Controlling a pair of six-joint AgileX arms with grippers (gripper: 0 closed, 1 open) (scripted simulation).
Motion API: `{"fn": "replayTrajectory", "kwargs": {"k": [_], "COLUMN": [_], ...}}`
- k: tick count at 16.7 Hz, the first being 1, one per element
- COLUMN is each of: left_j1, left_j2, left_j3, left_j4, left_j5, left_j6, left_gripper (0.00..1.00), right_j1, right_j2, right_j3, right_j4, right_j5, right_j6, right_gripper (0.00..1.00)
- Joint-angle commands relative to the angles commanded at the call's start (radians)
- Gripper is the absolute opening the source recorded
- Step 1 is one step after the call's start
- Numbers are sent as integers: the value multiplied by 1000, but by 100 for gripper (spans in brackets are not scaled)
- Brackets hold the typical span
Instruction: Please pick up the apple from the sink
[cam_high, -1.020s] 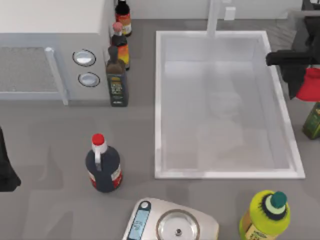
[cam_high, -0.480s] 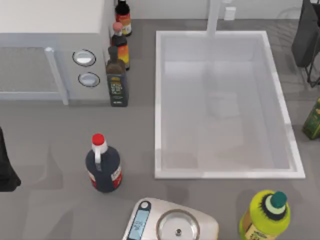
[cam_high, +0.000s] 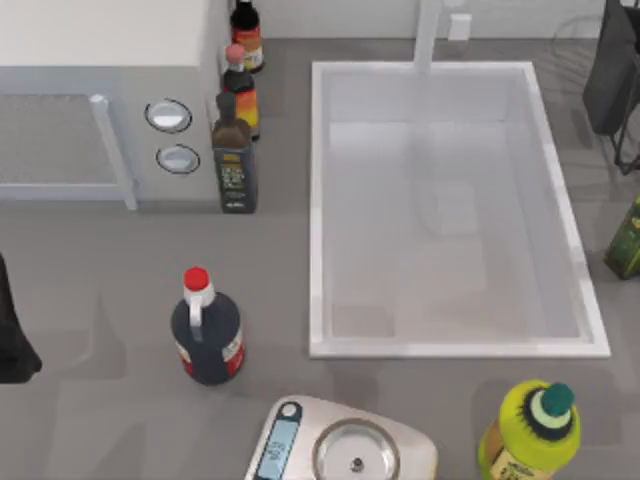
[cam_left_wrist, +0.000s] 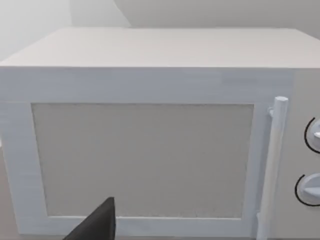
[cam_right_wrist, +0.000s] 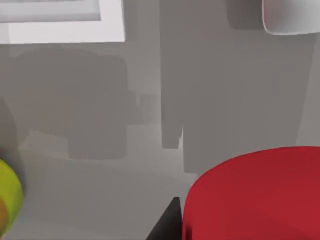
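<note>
While viewed from above, shows the sink (cam_high: 318, 200) as a white-rimmed basin sunk in the grey counter (cam_high: 100, 280), faucet (cam_high: 428, 35) at its far rim. Places the right arm (cam_high: 612, 75) out of view and the left arm (cam_high: 12, 335) parked at the left edge.

Right wrist view: brings up the apple (cam_right_wrist: 255, 195), large and red, hanging above bare counter outside the sink, with the right claw (cam_right_wrist: 170, 225) clamped on it, one dark finger touching its side. Catches a corner of the sink's rim well apart from the apple, plus a yellow-green bottle (cam_right_wrist: 7, 200) at the margin.

Left wrist view: faces the microwave (cam_left_wrist: 145, 160) head-on, with door, upright handle (cam_left_wrist: 272, 165) and two dials. Includes a dark tip of the left claw (cam_left_wrist: 97, 225); cannot tell whether clenched or released.

Around the sink, from above: three bottles (cam_high: 233, 150) in a row between microwave and sink; a dark bottle with a red cap (cam_high: 205, 335) standing alone nearer; a kitchen scale (cam_high: 345, 450) at the near edge; a small green bottle (cam_high: 625, 240) at the right edge, near the dark rack.
</note>
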Motion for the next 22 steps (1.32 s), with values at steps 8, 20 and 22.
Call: {"fn": "replayTrajectory", "kwargs": {"k": [8, 20, 22], "left_j1": [0, 0, 0], "left_j2": [0, 0, 0], "left_j3": [0, 0, 0], "left_j4": [0, 0, 0], "left_j5": [0, 0, 0], "left_j6": [0, 0, 0], "left_gripper": [100, 100, 100], "right_j1": [14, 29, 29], "right_j2": [46, 47, 47], "right_j3": [-254, -247, -247], "right_j4": [362, 390, 390], "right_j5": [65, 91, 91], "right_j6": [-2, -7, -7], "right_gripper": [0, 45, 60]}}
